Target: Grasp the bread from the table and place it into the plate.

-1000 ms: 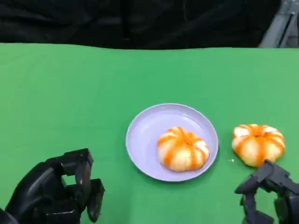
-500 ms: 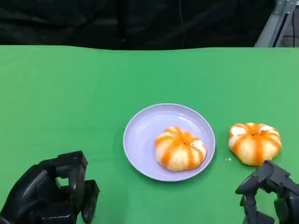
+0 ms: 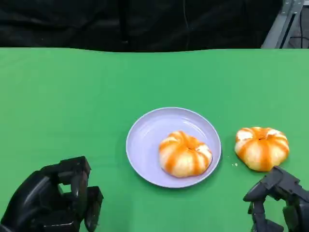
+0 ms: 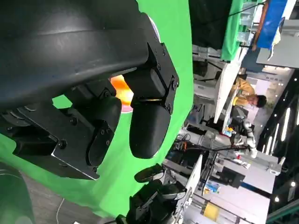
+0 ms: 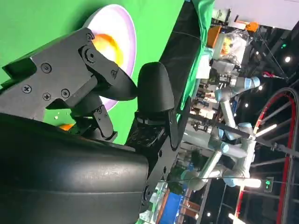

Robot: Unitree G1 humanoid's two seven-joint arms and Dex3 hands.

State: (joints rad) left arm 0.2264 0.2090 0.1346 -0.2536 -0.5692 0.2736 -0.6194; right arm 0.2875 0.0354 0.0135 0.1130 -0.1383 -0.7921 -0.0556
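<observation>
A lilac plate (image 3: 149,136) sits mid-table with an orange-striped round bread (image 3: 185,153) in its right half. A second striped bread (image 3: 261,148) lies on the green cloth to the plate's right. My right hand (image 3: 279,203) is at the lower right, just in front of that bread and apart from it, holding nothing. My left hand (image 3: 55,200) is at the lower left, fingers curled in, holding nothing. The left wrist view catches a sliver of bread (image 4: 122,91) past my left hand (image 4: 117,116). In the right wrist view the plate (image 5: 121,28) and bread (image 5: 110,46) show beyond my right hand (image 5: 126,93).
Green cloth (image 3: 72,96) covers the table up to a dark backdrop at the far edge. A grey metal leg (image 3: 277,24) stands at the back right. A person (image 4: 245,98) sits at a bench far off in the left wrist view.
The head camera has shifted slightly, sliding the scene left. My left hand has sunk a little lower in the picture. The breads and plate have not moved on the table.
</observation>
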